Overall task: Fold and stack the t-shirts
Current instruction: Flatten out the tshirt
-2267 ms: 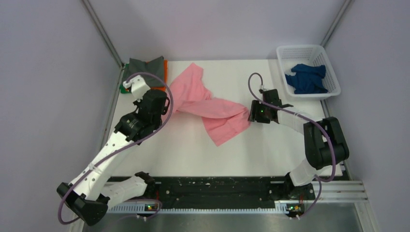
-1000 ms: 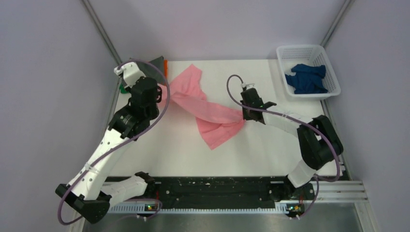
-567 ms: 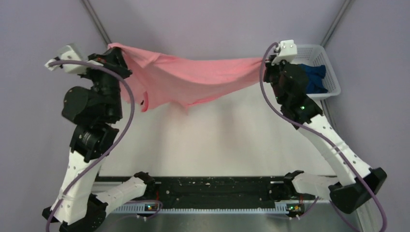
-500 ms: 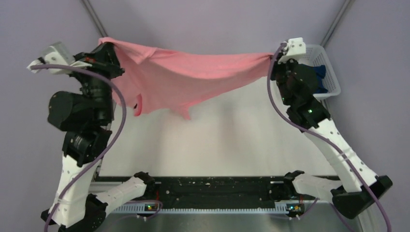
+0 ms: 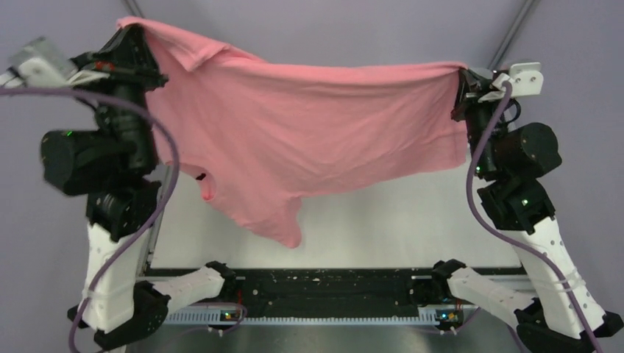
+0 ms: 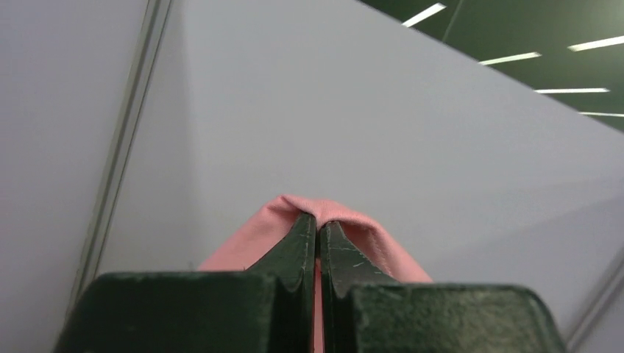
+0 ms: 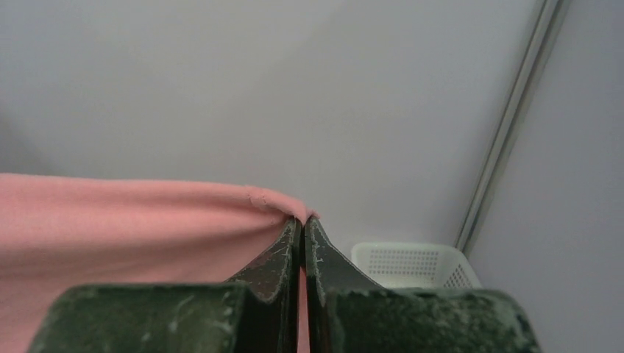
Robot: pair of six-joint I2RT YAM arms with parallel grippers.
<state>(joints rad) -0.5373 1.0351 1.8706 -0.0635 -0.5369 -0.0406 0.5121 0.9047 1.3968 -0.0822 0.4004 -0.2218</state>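
The left gripper (image 6: 318,220) is clenched on a bunched corner of the pink t-shirt (image 5: 309,132), with cloth humped over both fingertips in its wrist view. The right gripper (image 7: 302,223) is likewise pinched tight on the opposite end, and the hem runs off to its left in a nearly straight line.

Both arms are raised high and set well apart, the left at the far left and the right at the far right. The shirt's top edge spans almost taut between them, and the body hangs free as one open sheet above the table (image 5: 412,228).

This looks like a deliberate spread: with two corners held wide, gravity pulls out twists and shows the garment's outline before it is laid flat for folding. The hang is uneven, with the left part drooping lower, down to a point near the table's middle. Whether that tip touches the surface cannot be told.

Beyond the right fingertips sits the white basket (image 7: 412,265), at the far right corner.
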